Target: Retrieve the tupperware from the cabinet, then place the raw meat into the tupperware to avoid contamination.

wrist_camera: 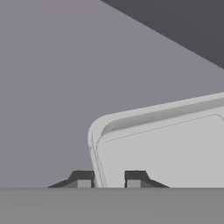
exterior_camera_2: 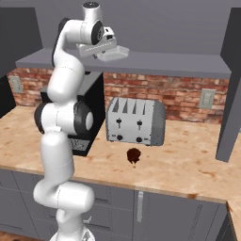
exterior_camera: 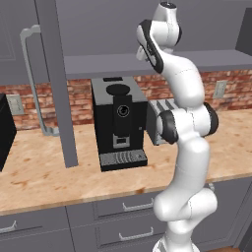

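Right now the cabinet (exterior_camera_2: 141, 28) stands open above the counter (exterior_camera_2: 188, 164), its doors swung wide, one w/ a long bar handle (exterior_camera: 30, 74) at far left of the left base view. Arm is raised up to the cabinet's bottom shelf (exterior_camera_2: 179, 63). On the counter below: black coffee machine (exterior_camera: 119, 123), silver toaster (exterior_camera_2: 136, 121), grey drawers (exterior_camera: 123, 216) under the edge.

The gripper (wrist_camera: 109, 179) is at shelf height, and the hand view shows its two tips straddling the rim of the tupperware (wrist_camera: 175, 148), one tip on either side of the wall, so it's pinching the rim near a corner. Right base view has the tupperware (exterior_camera_2: 114, 52) at the hand, just at the shelf's front edge; can't tell if it's lifted or resting.

Raw meat (exterior_camera_2: 134, 156) lies on the counter just in front of the toaster, well below the container.

Handling guess: tupperware looks thin, light, stiff-ish plastic, prob. slippery; the flared rim is the natural hold, but gripped off-centre it could tilt, so move gently
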Robot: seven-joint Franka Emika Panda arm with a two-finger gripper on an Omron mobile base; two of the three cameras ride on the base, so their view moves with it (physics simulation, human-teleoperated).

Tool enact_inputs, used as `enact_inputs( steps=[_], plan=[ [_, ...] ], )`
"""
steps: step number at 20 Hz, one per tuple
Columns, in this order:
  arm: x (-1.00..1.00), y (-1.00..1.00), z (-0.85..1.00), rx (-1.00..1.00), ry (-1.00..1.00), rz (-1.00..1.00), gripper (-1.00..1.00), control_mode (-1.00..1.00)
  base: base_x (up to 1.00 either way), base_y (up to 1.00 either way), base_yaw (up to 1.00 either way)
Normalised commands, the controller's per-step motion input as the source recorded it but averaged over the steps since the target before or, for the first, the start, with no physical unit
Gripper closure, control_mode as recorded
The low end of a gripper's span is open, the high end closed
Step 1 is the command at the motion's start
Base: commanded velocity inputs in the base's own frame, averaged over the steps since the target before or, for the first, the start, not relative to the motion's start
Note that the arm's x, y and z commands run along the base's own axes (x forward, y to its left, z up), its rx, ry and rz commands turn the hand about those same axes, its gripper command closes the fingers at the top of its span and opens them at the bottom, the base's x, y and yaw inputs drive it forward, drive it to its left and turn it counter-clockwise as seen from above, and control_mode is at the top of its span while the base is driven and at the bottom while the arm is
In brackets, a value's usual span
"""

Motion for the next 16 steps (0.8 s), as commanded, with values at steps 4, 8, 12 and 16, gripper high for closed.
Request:
enact_inputs(
  steps=[4, 8, 12, 16],
  plan=[
    [-0.38, -0.08, 0.21, 0.00, -0.03, 0.03, 1.00, -1.00, 0.00, 0.00, 0.00],
    [-0.50, -0.05, 0.10, 0.00, -0.03, 0.04, 1.00, -1.00, 0.00, 0.00, 0.00],
    [-0.58, -0.03, 0.02, 0.00, -0.03, 0.04, 1.00, -1.00, 0.00, 0.00, 0.00],
    [-0.67, -0.06, 0.00, 0.00, -0.04, 0.04, 1.00, -1.00, 0.00, 0.00, 0.00]
  ],
)
